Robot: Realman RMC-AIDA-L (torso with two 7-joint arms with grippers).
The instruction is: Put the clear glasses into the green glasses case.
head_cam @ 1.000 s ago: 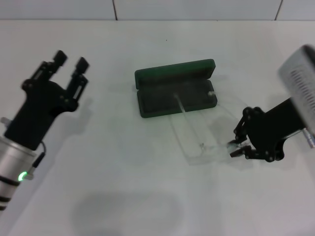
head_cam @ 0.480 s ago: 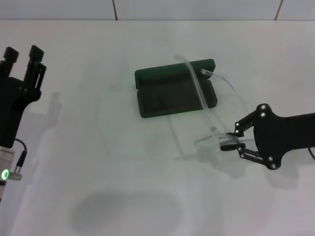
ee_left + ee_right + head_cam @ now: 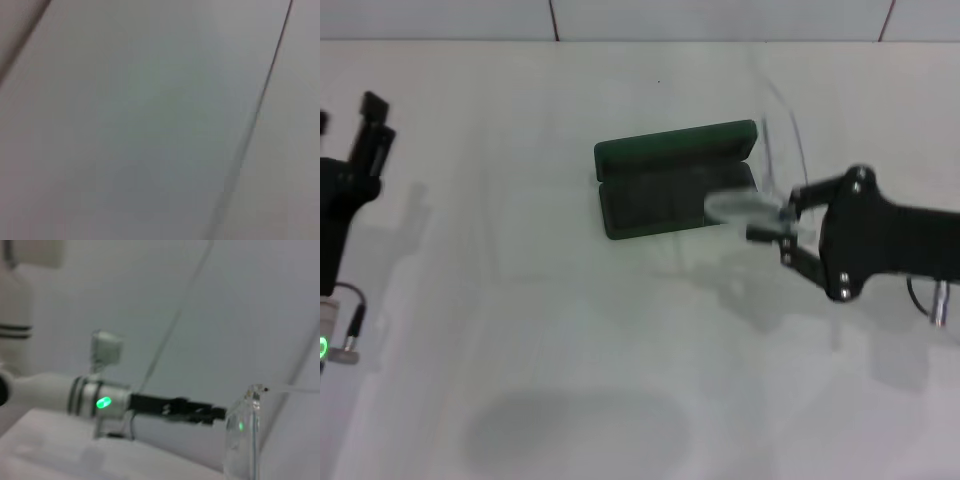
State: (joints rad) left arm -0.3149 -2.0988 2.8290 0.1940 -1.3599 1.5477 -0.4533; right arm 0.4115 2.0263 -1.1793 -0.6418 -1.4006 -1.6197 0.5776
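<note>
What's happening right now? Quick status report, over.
Right claw shut on the clear glasses, holding them at the open green glasses case, right end. Left claw moving, far left. Nothing in the way.

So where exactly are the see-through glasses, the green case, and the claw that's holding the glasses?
clear glasses (image 3: 740,207), head view, on the lens over the case's end.
green glasses case (image 3: 675,145), head view, on its open lid.
right gripper (image 3: 770,225), head view, between its fingertips, clamped on the glasses.

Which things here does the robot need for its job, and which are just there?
Needed:
- clear glasses, held by the right gripper at the case's right end
- green glasses case, open

Just there:
- left gripper, off at the left
- white table
</note>
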